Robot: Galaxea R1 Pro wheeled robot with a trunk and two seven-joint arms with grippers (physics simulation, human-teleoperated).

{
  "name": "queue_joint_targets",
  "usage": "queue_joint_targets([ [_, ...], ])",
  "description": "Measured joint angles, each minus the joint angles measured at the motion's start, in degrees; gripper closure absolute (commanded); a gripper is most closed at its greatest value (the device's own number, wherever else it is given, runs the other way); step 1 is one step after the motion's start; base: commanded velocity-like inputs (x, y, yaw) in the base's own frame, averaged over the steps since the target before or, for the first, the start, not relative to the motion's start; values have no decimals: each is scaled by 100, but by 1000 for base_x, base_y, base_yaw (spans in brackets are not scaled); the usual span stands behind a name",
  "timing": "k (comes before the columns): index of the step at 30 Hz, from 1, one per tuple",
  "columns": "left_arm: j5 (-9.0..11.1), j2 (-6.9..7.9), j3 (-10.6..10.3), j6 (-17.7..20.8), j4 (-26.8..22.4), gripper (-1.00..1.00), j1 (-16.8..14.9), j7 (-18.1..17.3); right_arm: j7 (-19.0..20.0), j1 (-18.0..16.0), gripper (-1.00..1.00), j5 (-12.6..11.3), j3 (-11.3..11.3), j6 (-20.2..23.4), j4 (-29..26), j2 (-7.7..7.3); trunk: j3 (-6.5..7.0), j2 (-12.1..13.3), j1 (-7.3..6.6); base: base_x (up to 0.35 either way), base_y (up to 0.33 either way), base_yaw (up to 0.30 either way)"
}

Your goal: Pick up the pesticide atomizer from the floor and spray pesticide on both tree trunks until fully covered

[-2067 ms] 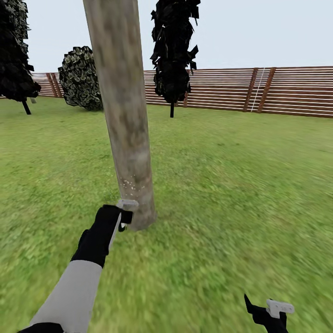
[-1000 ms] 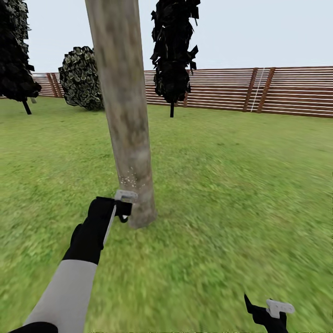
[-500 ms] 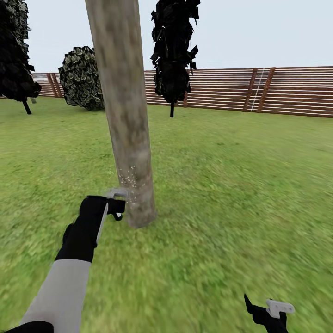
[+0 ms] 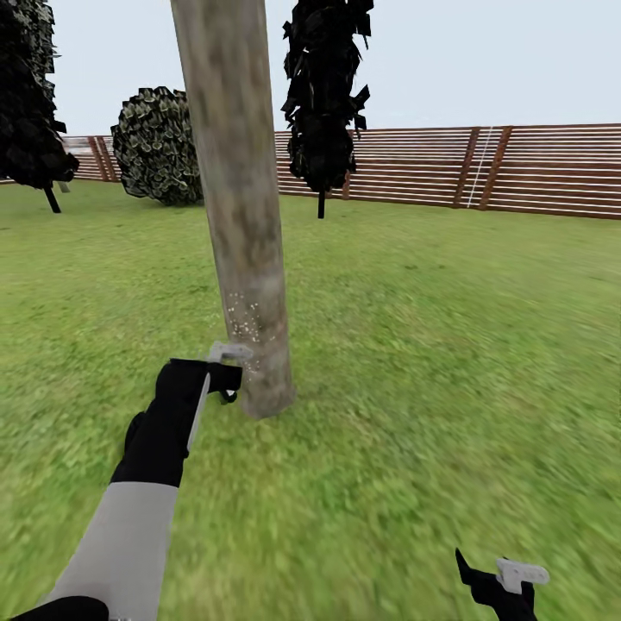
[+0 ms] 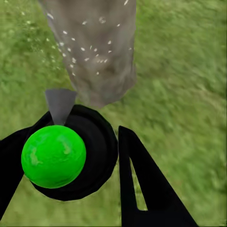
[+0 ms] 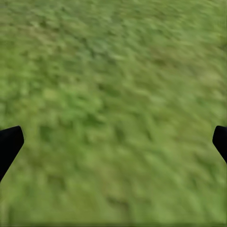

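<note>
Reaching low toward the base of the tree trunk [image 4: 246,224], the left gripper [image 4: 226,373] pinches the pesticide atomizer [image 5: 71,151] between its black fingers [image 5: 142,189], with the bottle's pale grey trigger head [image 4: 229,352] just beside the bark. In the left wrist view the atomizer shows as a black round body with a bright green end facing the camera and a grey nozzle tip [image 5: 60,105] pointing at the trunk [image 5: 94,42]. White specks [image 4: 243,321] dot the lower part of the trunk just above the trigger head, and more of them scatter across the bark in the wrist view. The right gripper [image 4: 500,582] hangs low over the grass lawn [image 4: 448,362], well apart from the tree, its fingertips spread wide at the two edges of the right wrist view with blurred green floor [image 6: 113,109] between them. Behind the trunk stand a thin black-trunked tree [image 4: 323,95], a rounded mottled bush [image 4: 155,147] and a brown slatted fence [image 4: 483,168].
</note>
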Motion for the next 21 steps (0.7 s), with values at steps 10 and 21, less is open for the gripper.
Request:
queue_joint_targets([
  [10,-194,394,290,49,-2,100,-304,6,0,0,-100,0,0,1,8,-1,0,0,0,0,0,0],
  [21,-45,323,233,1,181,100,-86,40,0,0,-100,0,1,0,9,7,-1,1,1,0,0,0],
])
